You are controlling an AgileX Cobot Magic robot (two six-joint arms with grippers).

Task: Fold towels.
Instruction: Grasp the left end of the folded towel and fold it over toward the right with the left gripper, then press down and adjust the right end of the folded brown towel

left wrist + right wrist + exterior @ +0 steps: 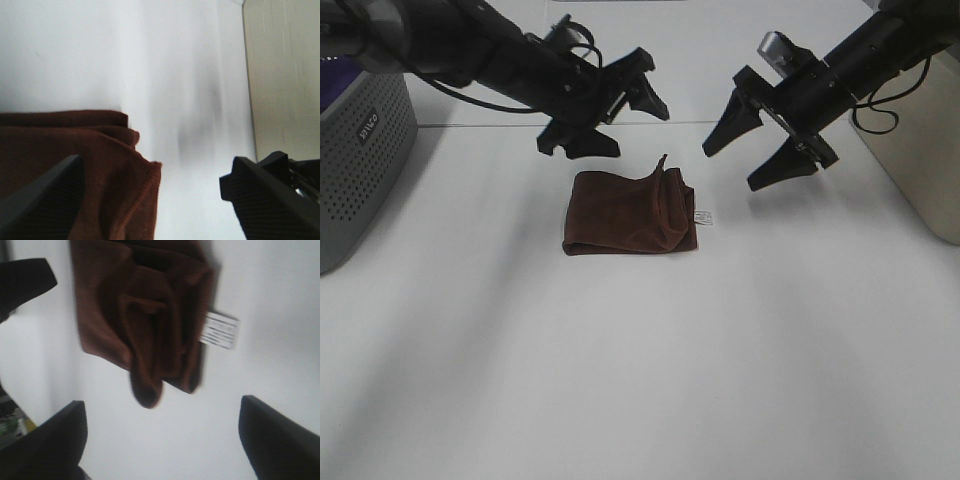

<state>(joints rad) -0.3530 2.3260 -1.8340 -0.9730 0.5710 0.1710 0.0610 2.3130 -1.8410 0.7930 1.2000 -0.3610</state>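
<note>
The dark reddish-brown towel [630, 212] lies folded into a small bundle on the white table, its white tag [703, 217] sticking out at the right side and one corner poking up at the back. My left gripper [620, 118] hovers open just behind and left of the towel, holding nothing. My right gripper [757, 152] hovers open behind and right of it, holding nothing. The left wrist view shows the towel [70, 165] between open fingers [265, 192]. The right wrist view shows the rumpled towel [145, 315], its tag [220, 330] and open fingers [277, 440].
A grey perforated basket [355, 160] with a purple cloth [338, 85] in it stands at the left edge. A beige box [925, 150] stands at the right edge. The white table [640, 380] stretches bare in front of the towel.
</note>
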